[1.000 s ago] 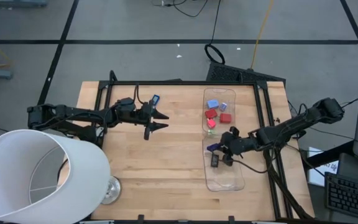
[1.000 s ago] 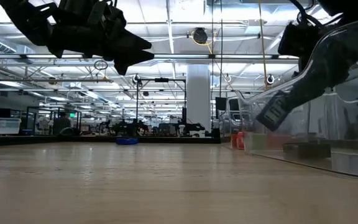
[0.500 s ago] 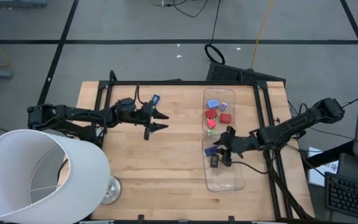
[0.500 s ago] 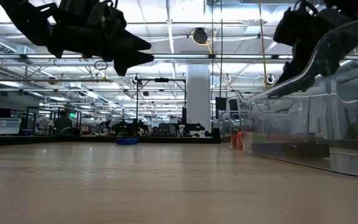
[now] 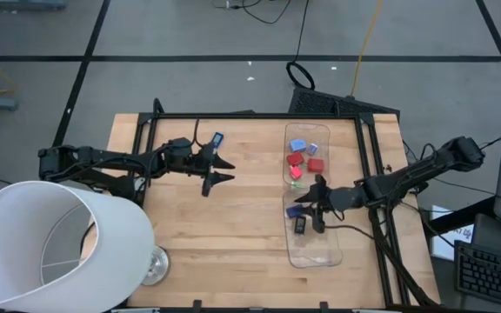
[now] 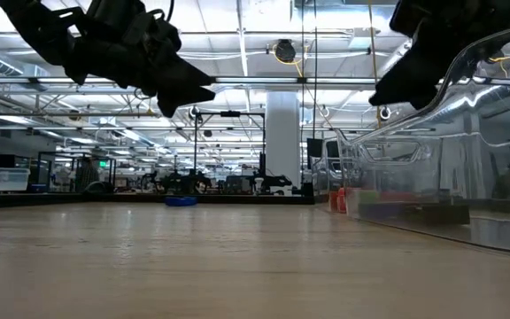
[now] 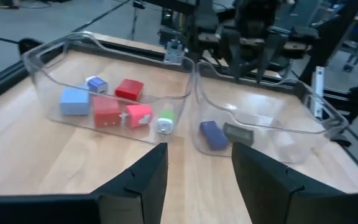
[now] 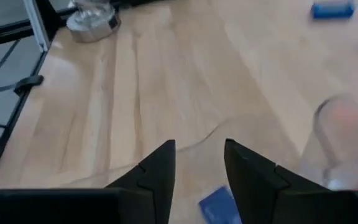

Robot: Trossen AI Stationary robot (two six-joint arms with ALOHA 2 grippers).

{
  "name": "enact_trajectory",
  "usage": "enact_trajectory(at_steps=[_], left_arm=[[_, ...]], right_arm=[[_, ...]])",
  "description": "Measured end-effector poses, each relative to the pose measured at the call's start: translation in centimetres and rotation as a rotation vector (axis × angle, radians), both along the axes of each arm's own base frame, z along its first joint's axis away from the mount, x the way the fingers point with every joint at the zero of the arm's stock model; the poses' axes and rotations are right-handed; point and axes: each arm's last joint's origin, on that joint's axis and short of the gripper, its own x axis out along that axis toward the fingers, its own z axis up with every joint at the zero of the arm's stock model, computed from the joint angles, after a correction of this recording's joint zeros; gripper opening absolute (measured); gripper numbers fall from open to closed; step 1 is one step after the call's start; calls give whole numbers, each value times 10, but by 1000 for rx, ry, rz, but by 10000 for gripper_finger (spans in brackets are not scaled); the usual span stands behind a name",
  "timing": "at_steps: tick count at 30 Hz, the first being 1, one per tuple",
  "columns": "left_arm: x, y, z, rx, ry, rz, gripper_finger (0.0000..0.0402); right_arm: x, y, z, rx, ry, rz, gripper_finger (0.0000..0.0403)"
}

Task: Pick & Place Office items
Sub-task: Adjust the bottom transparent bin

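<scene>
The right pincer (image 5: 308, 207) hangs over the near compartment of the clear plastic tray (image 5: 329, 252) at the right side of the table (image 5: 233, 217), its two fingers spread apart with nothing between them. Just under and beside it lie two of the office items: a purple block (image 5: 295, 209) and a dark block (image 5: 300, 224), both on the tray's floor in that near compartment; the left wrist view shows them side by side, purple block (image 7: 213, 135) next to the dark one (image 7: 238, 133).

The far compartment holds the others together: a light blue block (image 5: 298, 145), a small blue-and-white piece (image 5: 312, 149), two red blocks (image 5: 297, 160) and (image 5: 316, 163), and a green-tipped piece (image 5: 295, 173).

One more blue item (image 5: 217, 138) lies alone on the bare wood, near the left pincer (image 5: 223, 169). That pincer hovers above the middle of the table, fingers open and empty, pointing toward the tray.

A big white lampshade (image 5: 55, 248) sits at the table's near left corner.
</scene>
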Motion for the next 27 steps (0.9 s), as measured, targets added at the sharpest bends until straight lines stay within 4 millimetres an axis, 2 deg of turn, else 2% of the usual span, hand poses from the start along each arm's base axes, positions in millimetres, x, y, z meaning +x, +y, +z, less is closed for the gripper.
enact_trajectory(at_steps=[4, 10, 20, 27], left_arm=[[0, 1, 0, 8, 5, 41, 167], [0, 2, 0, 14, 6, 64, 153], [0, 2, 0, 30, 6, 63, 169], [0, 2, 0, 30, 7, 62, 176]], right_arm=[[6, 2, -17, 10, 97, -5, 114], [20, -3, -33, -56, 144, 12, 91], [31, -24, -31, -102, 144, -106, 45], [31, -28, -32, -93, 157, -139, 12]])
